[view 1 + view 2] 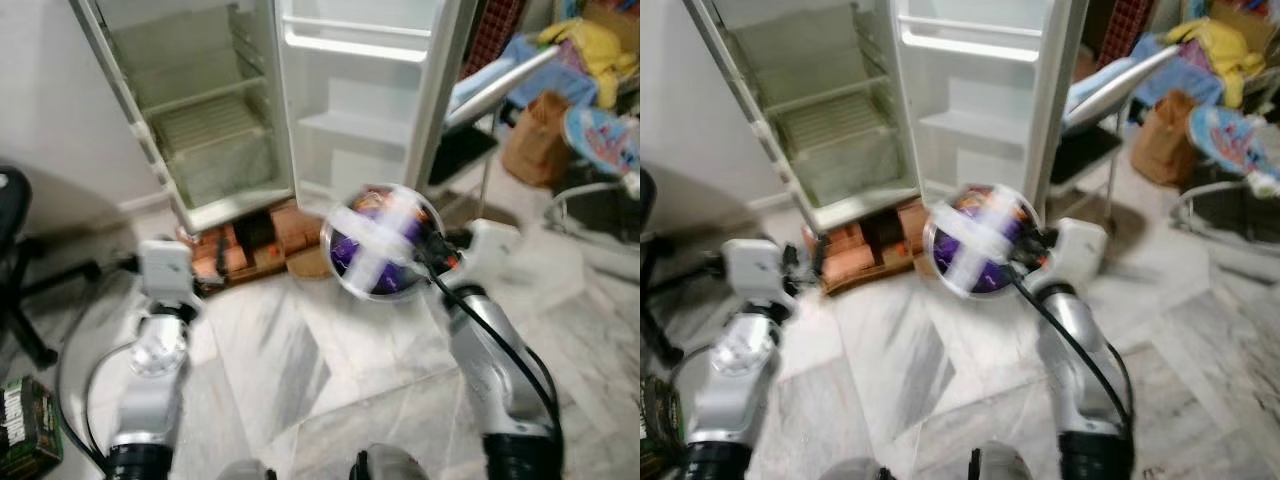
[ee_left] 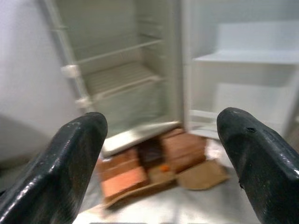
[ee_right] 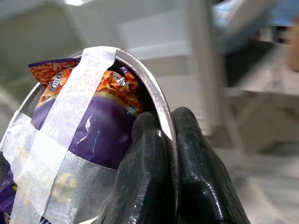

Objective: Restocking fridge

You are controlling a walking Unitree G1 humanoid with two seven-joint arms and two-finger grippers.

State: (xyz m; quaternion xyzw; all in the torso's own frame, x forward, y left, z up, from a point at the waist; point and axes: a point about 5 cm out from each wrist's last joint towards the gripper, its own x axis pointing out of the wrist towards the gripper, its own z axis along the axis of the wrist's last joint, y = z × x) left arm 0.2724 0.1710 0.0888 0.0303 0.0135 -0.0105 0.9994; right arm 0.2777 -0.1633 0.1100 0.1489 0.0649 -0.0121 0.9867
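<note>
Right end effector [image 3: 163, 154]: clenched on the rim of a metal bowl [image 1: 383, 241], one black finger on each side of the thin edge; raised in front of the robot, level with the bottom of the fridge door.
Metal bowl: round, tilted so its opening faces the camera, held in the air above the floor, slightly blurred.
Bowl contents: purple and orange snack packets [image 3: 100, 126], strapped in by two crossed strips of white tape [image 1: 375, 240].
Left end effector [image 2: 161, 158]: released, its two fingers spread wide with nothing between them; held out low, pointing at the base of the fridge.
Fridge [image 1: 200, 120]: standing open ahead, wire shelves bare, a clear drawer at the bottom; it rests on red bricks [image 1: 235, 250].
Fridge door [image 1: 365, 90]: swung wide, white door racks showing.
Floor [image 1: 290, 360]: pale veined marble tiles.
Left edge: black office chair [image 1: 15, 260] and, lower down, a green printed box [image 1: 28, 425] on the floor.
Right side: brown paper bag [image 1: 540, 135] and a heap of yellow and blue cloth [image 1: 590, 45], well apart from the robot.
</note>
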